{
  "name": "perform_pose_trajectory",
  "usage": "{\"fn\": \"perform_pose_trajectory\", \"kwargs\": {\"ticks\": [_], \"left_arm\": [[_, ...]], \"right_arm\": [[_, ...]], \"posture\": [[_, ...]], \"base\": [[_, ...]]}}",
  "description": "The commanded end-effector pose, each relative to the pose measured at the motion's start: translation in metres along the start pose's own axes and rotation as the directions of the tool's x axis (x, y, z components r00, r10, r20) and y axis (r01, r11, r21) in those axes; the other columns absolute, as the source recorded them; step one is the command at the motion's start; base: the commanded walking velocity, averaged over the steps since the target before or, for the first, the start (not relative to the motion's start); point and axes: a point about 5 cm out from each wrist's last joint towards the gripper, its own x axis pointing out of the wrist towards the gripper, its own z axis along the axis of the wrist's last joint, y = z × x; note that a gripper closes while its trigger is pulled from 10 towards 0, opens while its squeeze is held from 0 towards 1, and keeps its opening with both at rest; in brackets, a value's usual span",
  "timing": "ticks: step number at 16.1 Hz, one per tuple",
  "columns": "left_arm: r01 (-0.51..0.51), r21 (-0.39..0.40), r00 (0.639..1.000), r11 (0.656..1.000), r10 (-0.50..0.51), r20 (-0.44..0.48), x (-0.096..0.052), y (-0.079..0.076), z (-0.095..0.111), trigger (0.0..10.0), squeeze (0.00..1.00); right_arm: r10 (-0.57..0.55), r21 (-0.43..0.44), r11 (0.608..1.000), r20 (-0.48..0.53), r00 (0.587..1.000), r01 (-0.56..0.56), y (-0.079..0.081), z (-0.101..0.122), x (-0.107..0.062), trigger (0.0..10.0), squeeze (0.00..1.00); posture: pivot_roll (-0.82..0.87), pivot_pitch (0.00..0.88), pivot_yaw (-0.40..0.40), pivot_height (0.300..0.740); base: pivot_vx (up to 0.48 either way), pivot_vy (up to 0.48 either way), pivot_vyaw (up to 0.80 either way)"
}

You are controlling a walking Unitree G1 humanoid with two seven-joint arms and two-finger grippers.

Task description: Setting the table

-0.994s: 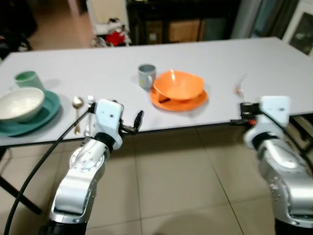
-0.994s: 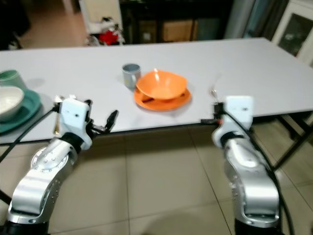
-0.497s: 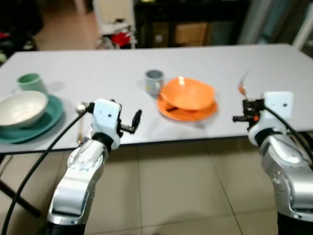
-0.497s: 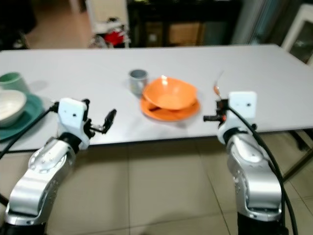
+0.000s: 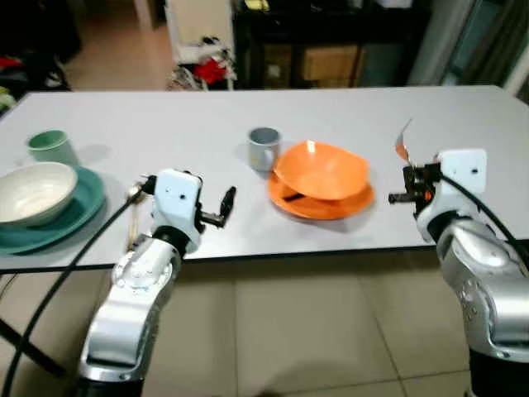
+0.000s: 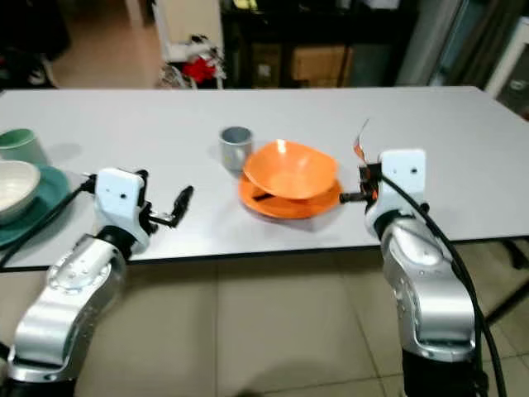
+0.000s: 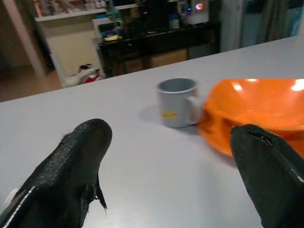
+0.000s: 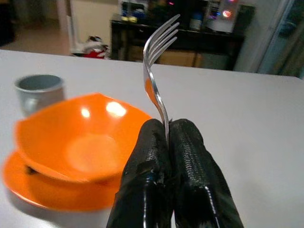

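Grey table [image 5: 165, 132], fork [image 8: 156, 76] upright — tines up, pinched in right fingers [image 8: 190, 156], left fingers [image 7: 80, 166] spread.

Grey worktop [image 5: 165, 132] carries: orange plate [image 5: 321, 203], grey mug [image 5: 264, 148], teal plate [image 5: 58, 217], green cup [image 5: 51, 147], spoon [image 5: 132, 217].

The thin metal fork [image 8: 156, 71] is shiny and smooth. The orange bowl [image 8: 80, 142] looks glossy, with bright spots of light on it. The big grey table [image 5: 165, 124] is smooth and matt, and the black gripper fingers [image 8: 190, 175] look rough and bumpy.
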Motion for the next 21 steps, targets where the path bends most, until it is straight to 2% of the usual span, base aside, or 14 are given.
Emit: {"fn": "perform_pose_trajectory", "kwargs": {"ticks": [1, 7, 9, 14, 17, 18, 20, 21], "left_arm": [[-0.015, 0.007, 1.000, 1.000, 0.015, 0.003, 0.000, 0.004, 0.002, 10.0, 0.00], [-0.001, 0.009, 1.000, 1.000, 0.001, 0.006, 0.003, 0.001, 0.004, 10.0, 0.00], [0.010, 0.010, 1.000, 1.000, -0.010, 0.007, 0.004, 0.000, 0.004, 10.0, 0.00], [0.022, 0.013, 1.000, 1.000, -0.022, 0.007, 0.004, -0.002, 0.004, 10.0, 0.00], [0.089, 0.011, 0.996, 0.996, -0.089, 0.012, 0.003, -0.009, 0.005, 10.0, 0.00], [0.115, 0.006, 0.993, 0.993, -0.115, 0.011, 0.002, -0.011, 0.005, 10.0, 0.00], [0.236, 0.003, 0.972, 0.972, -0.236, -0.016, 0.000, -0.020, 0.003, 10.0, 0.00], [0.280, 0.004, 0.960, 0.960, -0.280, -0.028, -0.002, -0.024, 0.002, 10.0, 0.00]], "right_arm": [[0.023, 0.002, 1.000, 0.011, 1.000, -0.023, 0.005, 0.004, 0.002, 10.0, 0.00], [0.023, 0.019, 1.000, -0.009, 1.000, -0.023, 0.002, 0.003, 0.003, 10.0, 0.00], [0.021, -0.072, 0.997, -0.011, 1.000, -0.022, -0.003, 0.002, 0.008, 10.0, 0.00], [0.079, -0.187, 0.979, -0.045, 0.996, -0.086, -0.002, 0.001, 0.019, 10.0, 0.00], [0.123, -0.216, 0.967, -0.056, 0.991, -0.132, -0.004, -0.005, 0.029, 10.0, 0.00], [0.137, -0.247, 0.958, -0.062, 0.989, -0.148, -0.004, -0.007, 0.032, 10.0, 0.00], [0.189, -0.411, 0.886, -0.103, 0.977, -0.214, -0.006, -0.013, 0.047, 10.0, 0.00], [0.187, -0.466, 0.857, -0.118, 0.975, -0.221, -0.008, -0.016, 0.051, 10.0, 0.00]], "posture": [[0.10, 0.000, -0.016, 0.740], [0.10, 0.000, -0.009, 0.740], [0.10, 0.000, -0.006, 0.740], [0.11, 0.000, -0.010, 0.740], [0.11, 0.000, -0.008, 0.740], [0.11, 0.000, -0.007, 0.740], [0.11, 0.000, 0.002, 0.740], [0.11, 0.000, 0.004, 0.740]], "base": [[0.319, 0.000, 0.00], [0.314, 0.000, 0.00], [0.313, 0.000, 0.00], [0.309, 0.000, 0.00], [0.000, 0.000, 0.00], [0.000, 0.000, 0.00], [0.000, 0.000, 0.00], [0.000, 0.000, 0.00]]}}
